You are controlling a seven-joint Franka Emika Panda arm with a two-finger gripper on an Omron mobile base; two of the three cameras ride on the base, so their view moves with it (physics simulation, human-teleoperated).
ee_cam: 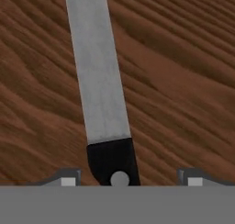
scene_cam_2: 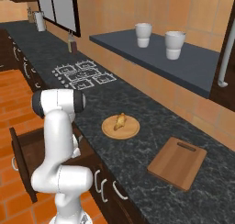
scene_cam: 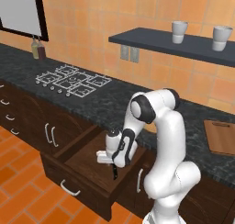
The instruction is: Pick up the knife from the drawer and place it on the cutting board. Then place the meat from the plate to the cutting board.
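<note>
Hob [scene_cam: 73, 81] sits on the dark speckled counter [scene_cam: 114, 103] at abt 10 o'clock from the arm in left base view, w/ two bottles [scene_cam: 37, 48] at the wall further left. Two white cups [scene_cam_2: 158, 39] stand on the dark shelf [scene_cam_2: 183, 64] above the counter. Plate [scene_cam_2: 131, 130] lies on the counter w/ the meat [scene_cam_2: 120, 121] on it; board [scene_cam_2: 178, 162] lies at abt 4 o'clock from the plate, apart from it, nothing on it. Orange tile wall behind, orange tile floor [scene_cam: 18, 191], dark wood cabinet fronts w/ silver handles. Drawer [scene_cam: 87, 161] is pulled out below the counter edge, brown wood-grain bottom. Gripper [scene_cam: 114, 165] is down inside the drawer, pointing at its floor. Knife [ee_cam: 98, 81] lies flat on the drawer bottom, blade running to 12 o'clock in hand view, black handle end at 6 between the two fingertips [ee_cam: 68, 178]. Jaws stand wide of the handle on both sides, gap visible each side, not clamped on it.
</note>
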